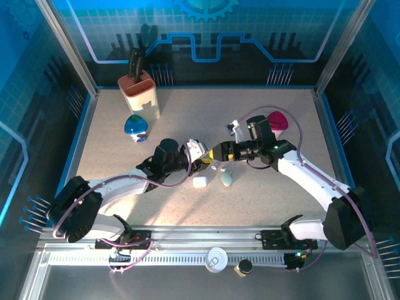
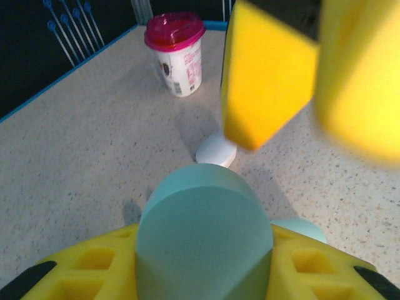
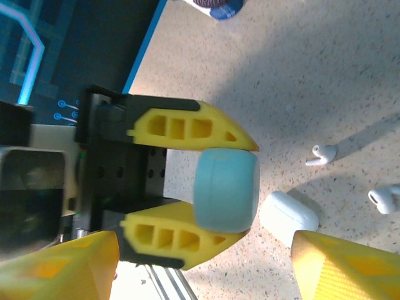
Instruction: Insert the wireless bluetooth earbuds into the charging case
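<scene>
Progress slight, by the look of things: nothing seated in a case yet. Far left at the back of the table (image 1: 194, 112), a holder (image 1: 139, 90) with a dark handle sticking up, and a blue-lidded cup (image 1: 135, 127) just in front of it. Toward the middle, left gripper (image 3: 250, 187) clamped on a teal case (image 3: 225, 190), squeezing it from both sides, lid apparently shut along the seam. Just beside that, a white case (image 3: 289, 217) flat on the table, closed as far as can be told. Near it, two earbuds (image 3: 322, 154) loose on the table, apart from each other and outside any case. Facing the teal case from the right, right gripper (image 1: 217, 152) spread wide and empty, touching nothing. Below it in the overhead view, a teal pebble (image 1: 226, 179) on the table. Farther right and back, a cup (image 2: 175, 53) with a pink lid, well apart from the rest. Done, at a guess: case gripped and steadied. Left to do: lid opened, each earbud picked up, turned stem-down, pressed into its socket.
</scene>
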Robot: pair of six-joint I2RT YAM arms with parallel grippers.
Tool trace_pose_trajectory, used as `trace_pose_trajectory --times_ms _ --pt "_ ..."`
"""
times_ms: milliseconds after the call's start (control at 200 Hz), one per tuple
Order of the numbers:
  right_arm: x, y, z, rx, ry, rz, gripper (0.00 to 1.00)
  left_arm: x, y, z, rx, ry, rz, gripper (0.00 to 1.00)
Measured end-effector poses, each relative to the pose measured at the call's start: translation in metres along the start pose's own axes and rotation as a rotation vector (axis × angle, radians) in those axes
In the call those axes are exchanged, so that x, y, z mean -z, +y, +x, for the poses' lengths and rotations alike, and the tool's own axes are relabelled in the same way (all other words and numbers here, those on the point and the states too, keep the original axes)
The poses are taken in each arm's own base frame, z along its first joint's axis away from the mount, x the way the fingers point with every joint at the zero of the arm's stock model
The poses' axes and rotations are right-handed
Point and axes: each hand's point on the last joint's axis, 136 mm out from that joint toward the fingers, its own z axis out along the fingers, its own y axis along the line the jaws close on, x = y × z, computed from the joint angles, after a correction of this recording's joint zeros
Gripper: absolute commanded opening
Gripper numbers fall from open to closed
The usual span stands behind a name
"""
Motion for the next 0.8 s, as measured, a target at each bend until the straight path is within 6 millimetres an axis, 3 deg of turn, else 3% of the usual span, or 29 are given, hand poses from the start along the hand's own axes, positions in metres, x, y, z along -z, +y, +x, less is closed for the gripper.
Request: trace_pose_trajectory --times_ms 370,640,730,800 --pt "-0.016 -0.014 0.008 -0.035 0.059 0.039 0.51 -0.001 -0.01 -0.005 -0.05 -0.044 0.048 0.27" --pt "-0.019 -0.009 0.01 -0.028 0.068 0.022 0.21 -0.001 -0.013 0.002 -0.059 -0.019 0.057 0.28" --pt "-0.02 -0.01 0.011 -0.029 0.071 0.023 0.19 -0.001 -0.013 0.004 -0.06 -0.012 0.056 0.36" --pt "-0.02 -0.01 0.011 -0.028 0.072 0.021 0.19 -0.001 -0.013 0.005 -0.061 -0.014 0.055 0.56"
